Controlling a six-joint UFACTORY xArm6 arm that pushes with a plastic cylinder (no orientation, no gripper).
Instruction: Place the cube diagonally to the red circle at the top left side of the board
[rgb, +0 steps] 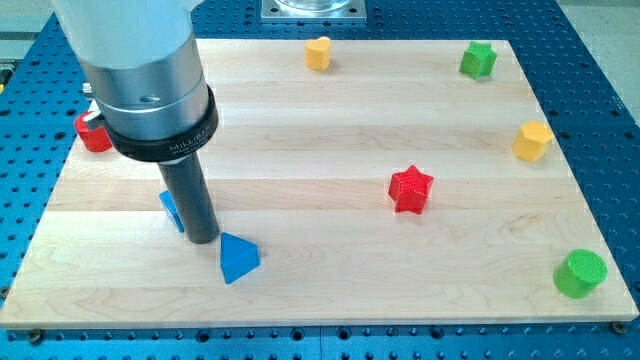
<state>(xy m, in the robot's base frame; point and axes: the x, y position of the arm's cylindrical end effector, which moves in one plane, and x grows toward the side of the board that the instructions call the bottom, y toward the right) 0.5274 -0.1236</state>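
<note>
A red circle block (93, 133) sits at the view's left edge of the board, partly hidden behind the arm's grey body. A blue cube (171, 209) lies left of the rod, mostly hidden by it. My tip (203, 239) rests on the board touching or just beside the cube's right side. A blue triangular block (238, 257) lies just right and below the tip.
A red star (410, 189) lies right of centre. A yellow block (318, 52) and a green star (478, 60) sit along the view's top. Another yellow block (532, 141) is at the right edge. A green cylinder (580, 273) is at the bottom right.
</note>
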